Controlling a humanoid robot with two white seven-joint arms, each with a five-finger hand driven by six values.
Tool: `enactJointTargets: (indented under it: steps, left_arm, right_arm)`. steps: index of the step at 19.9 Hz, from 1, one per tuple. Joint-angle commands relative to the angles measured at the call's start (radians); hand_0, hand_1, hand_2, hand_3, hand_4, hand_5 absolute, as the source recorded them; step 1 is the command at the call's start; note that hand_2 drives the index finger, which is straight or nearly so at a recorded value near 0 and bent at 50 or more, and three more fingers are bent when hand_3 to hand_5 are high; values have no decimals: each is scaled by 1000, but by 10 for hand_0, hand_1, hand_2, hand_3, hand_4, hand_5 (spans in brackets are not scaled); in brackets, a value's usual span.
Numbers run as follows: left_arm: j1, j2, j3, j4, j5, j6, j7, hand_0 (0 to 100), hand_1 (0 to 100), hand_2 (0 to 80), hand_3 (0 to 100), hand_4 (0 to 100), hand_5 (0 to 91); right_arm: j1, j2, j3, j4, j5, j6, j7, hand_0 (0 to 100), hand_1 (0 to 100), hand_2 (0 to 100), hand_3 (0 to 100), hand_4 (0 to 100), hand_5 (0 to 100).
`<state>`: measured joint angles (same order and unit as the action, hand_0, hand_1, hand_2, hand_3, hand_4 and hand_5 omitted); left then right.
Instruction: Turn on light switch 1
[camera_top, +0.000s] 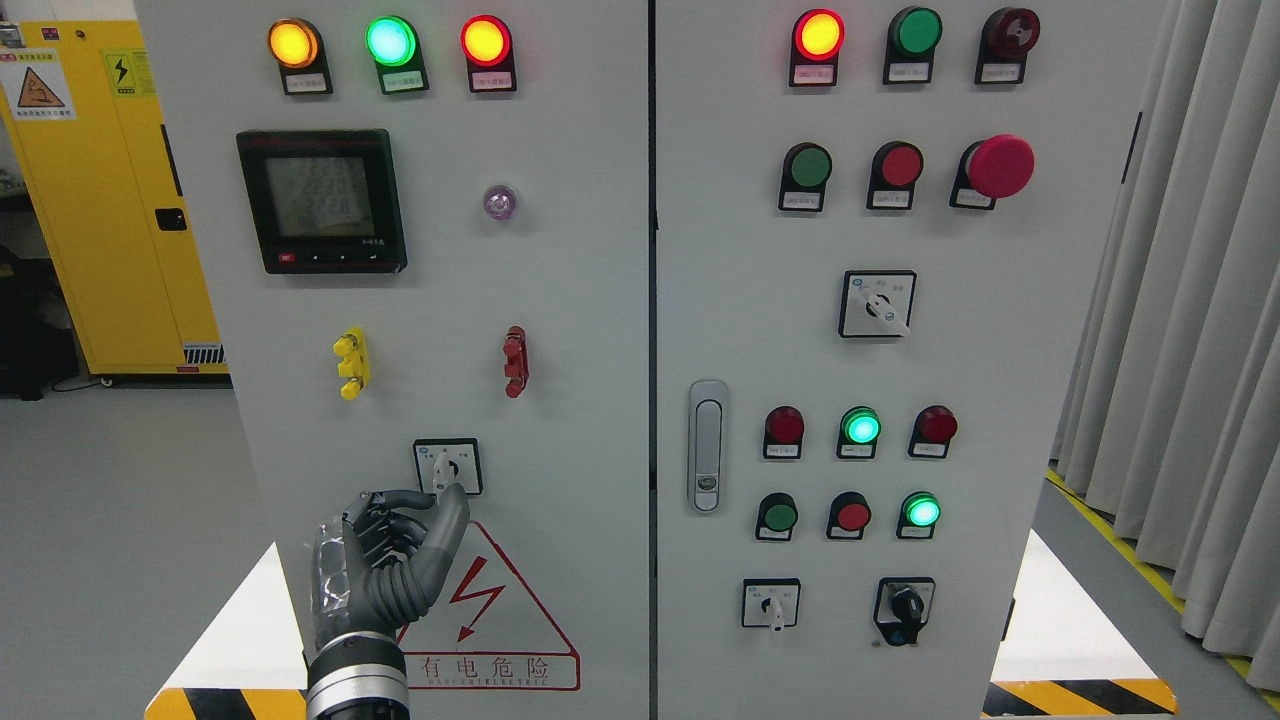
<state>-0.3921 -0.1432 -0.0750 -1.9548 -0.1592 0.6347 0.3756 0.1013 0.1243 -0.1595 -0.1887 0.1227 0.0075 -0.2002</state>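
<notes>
A small rotary switch with a white knob sits on a square plate low on the left door of the grey cabinet. My left hand comes up from the bottom left, just below and left of this switch. Its fingers are curled into the palm and hold nothing. The thumb points up, with its tip at the lower edge of the switch plate. I cannot tell whether it presses the knob. My right hand is out of view.
A red lightning warning triangle lies below the switch. Yellow and red terminals and a meter sit above. The right door carries a latch handle, lamps, buttons and further rotary switches. A curtain hangs at the right.
</notes>
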Motion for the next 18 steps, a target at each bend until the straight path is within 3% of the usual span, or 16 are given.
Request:
enactJointTargets:
  steps: [1,18]
  left_arm:
    - [-8,-4,0,10,-8,10,0,249,722,573,863,880,874]
    - [-25,-6,-2,13,-9,20,0,271,716,580,900,883,876]
  right_arm:
    - [0,0,0,0,0,0,-1,0,500,40,0,0,0]
    - [0,0,0,0,0,0,1,0,500,40,0,0,0]
